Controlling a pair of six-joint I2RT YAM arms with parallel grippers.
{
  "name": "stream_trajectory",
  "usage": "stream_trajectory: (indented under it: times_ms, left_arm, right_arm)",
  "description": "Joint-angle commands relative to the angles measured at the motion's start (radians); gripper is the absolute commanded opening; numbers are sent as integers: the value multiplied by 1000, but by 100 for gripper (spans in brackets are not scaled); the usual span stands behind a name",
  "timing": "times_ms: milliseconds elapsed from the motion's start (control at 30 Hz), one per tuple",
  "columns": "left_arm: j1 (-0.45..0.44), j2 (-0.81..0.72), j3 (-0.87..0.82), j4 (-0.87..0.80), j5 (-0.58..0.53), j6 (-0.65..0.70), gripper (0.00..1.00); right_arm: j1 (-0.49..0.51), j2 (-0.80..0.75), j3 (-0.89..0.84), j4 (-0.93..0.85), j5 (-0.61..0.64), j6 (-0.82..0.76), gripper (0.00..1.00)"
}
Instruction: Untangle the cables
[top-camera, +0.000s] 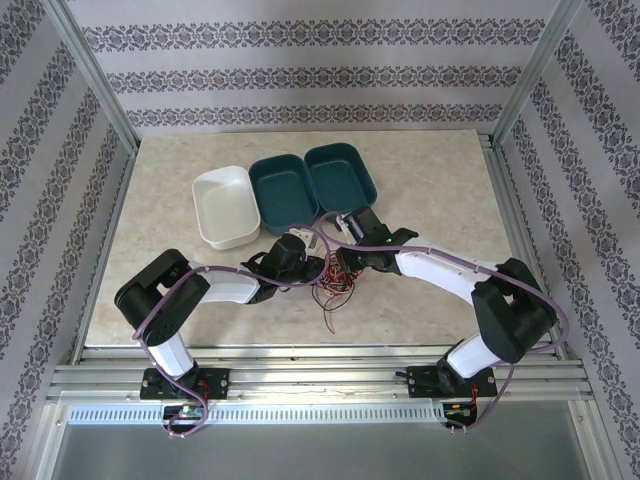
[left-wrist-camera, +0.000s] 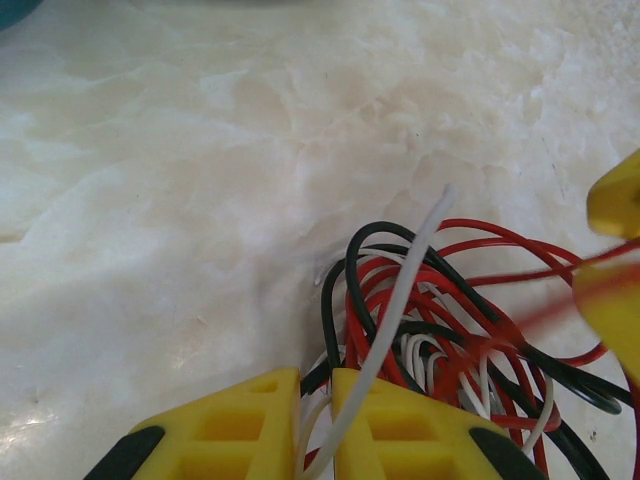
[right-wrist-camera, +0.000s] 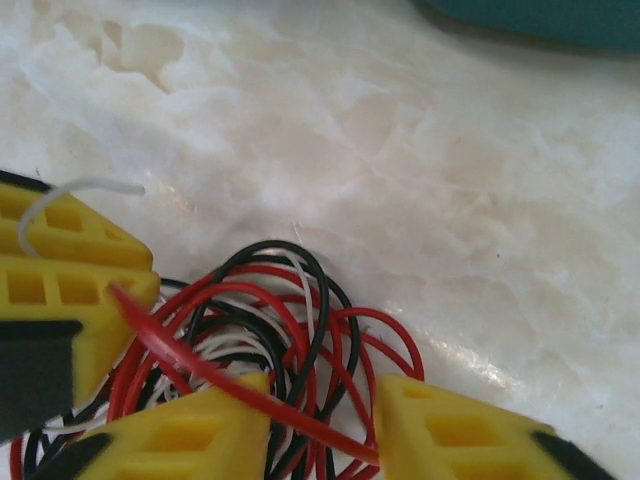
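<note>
Bright, even light falls from above, and under both arms the table (top-camera: 440, 190) carries only short, soft shadows. The top view is sharp, though its frame rails (top-camera: 95, 80) bow a little toward the picture's edges. In the wrist views the glossy table surface throws pale glare patches. One red strand of the cables (left-wrist-camera: 440, 300) smears into blur at the left wrist view's right edge.

white shells on the left arm (top-camera: 225, 288) and right arm (top-camera: 435, 268), black at the joints and wrists. thick purple cables (top-camera: 150, 318) looped along both, down to black base plates (top-camera: 185, 383) at the near edge of the table (top-camera: 450, 170). on the left gripper (left-wrist-camera: 315, 385), yellow plastic fingers (left-wrist-camera: 235, 430) with square hollow pockets and black patches (left-wrist-camera: 125, 455) at the outer corners. same yellow pocketed build on the right gripper (right-wrist-camera: 322, 390).
</note>
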Motion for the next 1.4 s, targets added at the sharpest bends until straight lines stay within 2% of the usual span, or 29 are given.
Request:
stream_trajectory:
  times_ms: [0, 33, 67, 200, 433, 833, 1367]
  left_arm:
    - [17, 20, 22, 20, -2, 17, 16]
    - [18, 23, 25, 24, -2, 17, 16]
    - [19, 26, 28, 27, 0, 17, 16]
    - [23, 48, 62, 25, 7, 29, 16]
    - [23, 86, 140, 8, 15, 64, 16]
    - [23, 113, 171, 17, 22, 55, 16]
    - [23, 99, 124, 55, 14, 30, 19]
  right_arm:
    - [4, 19, 36, 27, 13, 4, 12]
    - [-2, 16, 37, 29, 13, 15, 4]
    - [-9, 11, 38, 27, 10, 21, 0]
    - [-46, -45, 42, 23, 19, 54, 0]
    - [-116, -207, 47, 32, -38, 139, 0]
    - [-118, -366, 95, 18, -44, 211, 0]
    - [-118, -452, 244, -58, 1, 162, 0]
